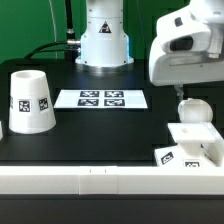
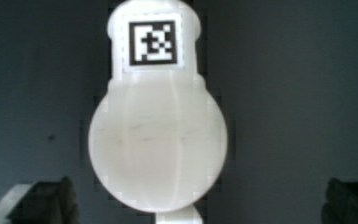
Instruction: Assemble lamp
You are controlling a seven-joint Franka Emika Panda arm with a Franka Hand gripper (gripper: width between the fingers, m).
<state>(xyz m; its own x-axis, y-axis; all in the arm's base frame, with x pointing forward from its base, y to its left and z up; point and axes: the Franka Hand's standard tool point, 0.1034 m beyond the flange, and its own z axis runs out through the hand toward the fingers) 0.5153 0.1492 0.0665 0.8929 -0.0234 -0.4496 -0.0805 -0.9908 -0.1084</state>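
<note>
The white bulb (image 1: 193,110) rests just behind the flat square base (image 1: 195,143) at the exterior view's right. The base carries tags on its front edge. In the wrist view the bulb (image 2: 155,130) shows lengthwise against the dark table, with a tag on its narrow end. My gripper (image 1: 183,92) hangs just above the bulb, open and holding nothing. In the wrist view the gripper (image 2: 197,205) has its dark fingertips (image 2: 43,200) spread wide on either side of the bulb's round end, not touching it. The tapered shade (image 1: 30,100) stands at the exterior view's left.
The marker board (image 1: 101,98) lies flat in the middle of the black table. The arm's white base (image 1: 104,40) stands behind it. A white rail (image 1: 100,180) runs along the table's front edge.
</note>
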